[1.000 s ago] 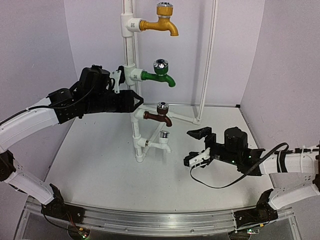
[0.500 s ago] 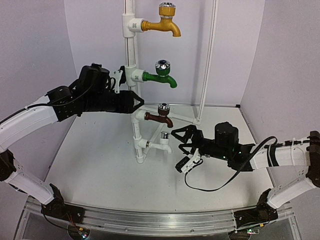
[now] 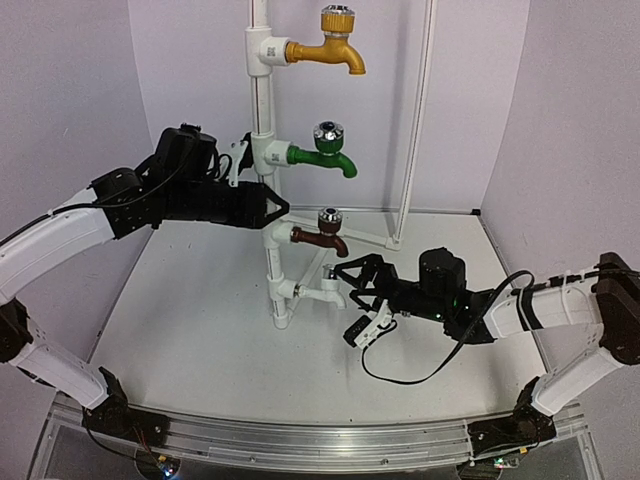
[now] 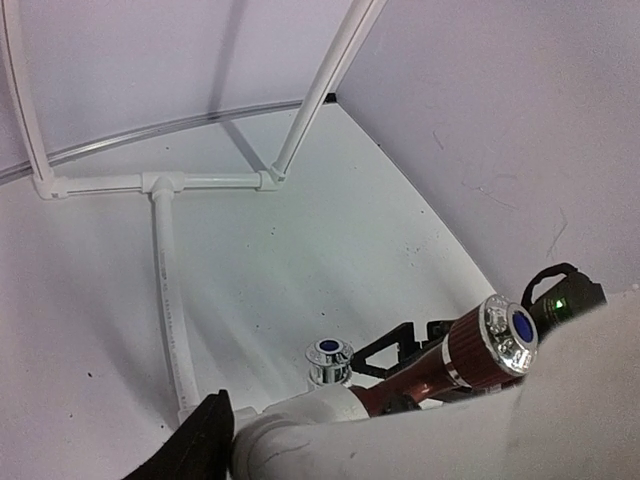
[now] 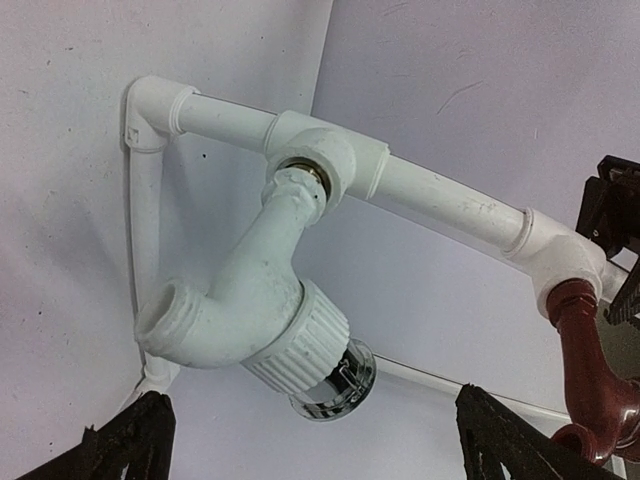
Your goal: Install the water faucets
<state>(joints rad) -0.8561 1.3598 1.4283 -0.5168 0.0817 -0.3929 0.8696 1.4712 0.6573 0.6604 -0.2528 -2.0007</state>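
The white faucet (image 5: 262, 300) is sitting in the lowest T-fitting (image 5: 325, 160) of the pipe stand (image 3: 258, 100). A ring of thread is showing at the joint and the faucet body is lying askew, so I judge you are at the tightening step.

Your right gripper (image 3: 348, 303) is standing wide open and empty, with one finger on each side of the faucet and neither gripping it. Close on the ribbed collar under the knob rather than on the smooth spout. Line the wrist up with the threaded stem and turn without levering sideways.

Your left gripper (image 3: 278, 208) is sitting at the upright pipe, just behind the brown faucet (image 3: 318, 232). I cannot tell whether it is clamped, so confirm it is bracing the stand before you twist.

No bins or trays are showing. The only holders are the fittings, and the yellow faucet (image 3: 335, 45), green faucet (image 3: 325, 152) and brown faucet are each sitting in one.
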